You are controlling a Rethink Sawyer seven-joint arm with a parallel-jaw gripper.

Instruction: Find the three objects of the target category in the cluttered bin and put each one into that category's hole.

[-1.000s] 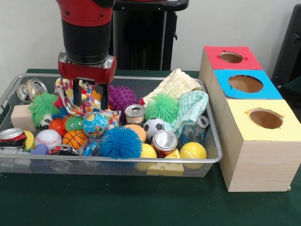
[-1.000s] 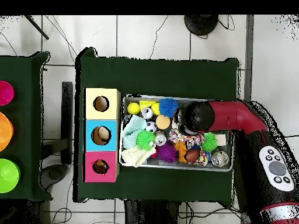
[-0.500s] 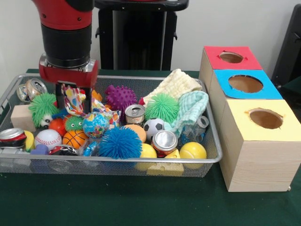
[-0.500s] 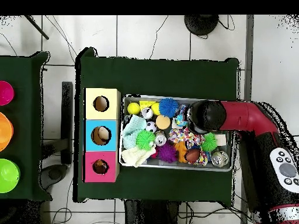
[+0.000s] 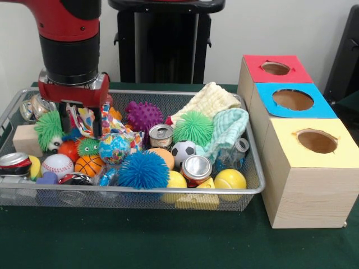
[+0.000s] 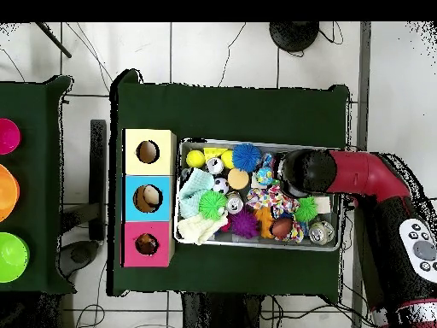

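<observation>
My gripper (image 5: 82,128) hangs at the left end of the wire bin (image 5: 129,191). Its fingers stand apart on either side of a multicolour patterned cloth (image 5: 84,119), so it is open. A green spiky ball with eyes (image 5: 49,128) lies just left of it and a globe-print ball (image 5: 114,148) just right. Tin cans (image 5: 161,134) (image 5: 196,168), a soccer ball (image 5: 182,151), a baseball (image 5: 57,165) and a basketball (image 5: 88,164) lie among the clutter. In the overhead view the arm's wrist (image 6: 305,171) covers the gripper.
Red (image 5: 275,68), blue (image 5: 293,100) and yellow (image 5: 316,141) boxes with round holes stand right of the bin. Cream (image 5: 208,101) and mint (image 5: 227,129) cloths, purple (image 5: 145,116) and blue (image 5: 143,170) spiky balls, and crushed cans (image 5: 14,162) fill the bin.
The arm has moved along the bin toward its left end in the front view, from over the patterned cloth's middle to its left part. The fingers stay apart.
</observation>
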